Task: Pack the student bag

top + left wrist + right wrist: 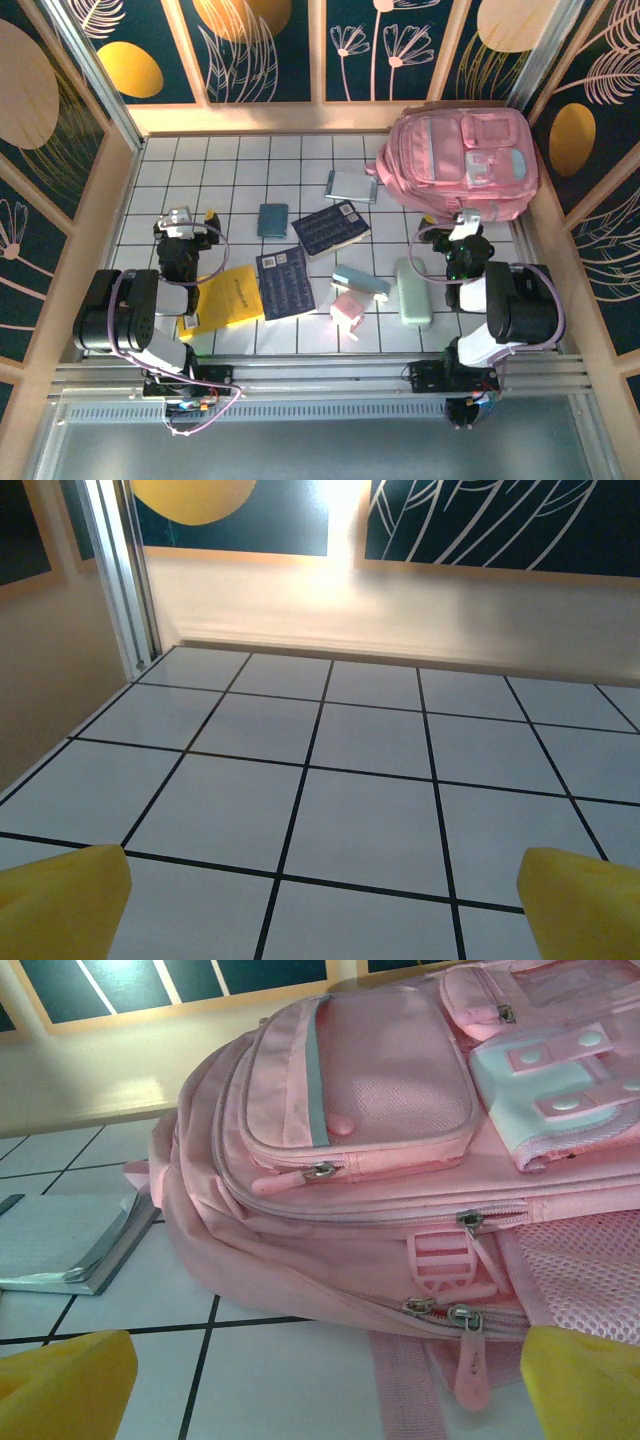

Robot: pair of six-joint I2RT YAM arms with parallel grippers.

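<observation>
The large pink fabric backpack (462,160) with pale blue and white front pockets lay flat at the far right corner of the white tiled worktop (240,160), its visible zips drawn closed so that nothing inside showed. The right hand (467,224) hung released and empty just in front of it, and the left hand (183,220) was equally spread over bare tiles at the left. A mint green case (412,292) and a small pink box (348,310) lay on the worktop outside the backpack

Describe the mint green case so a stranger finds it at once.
Start at the big pink backpack in the far right corner. Nearer, beside the right arm, lies the mint green case: long, rounded, bigger than the small pink box left of it.
</observation>
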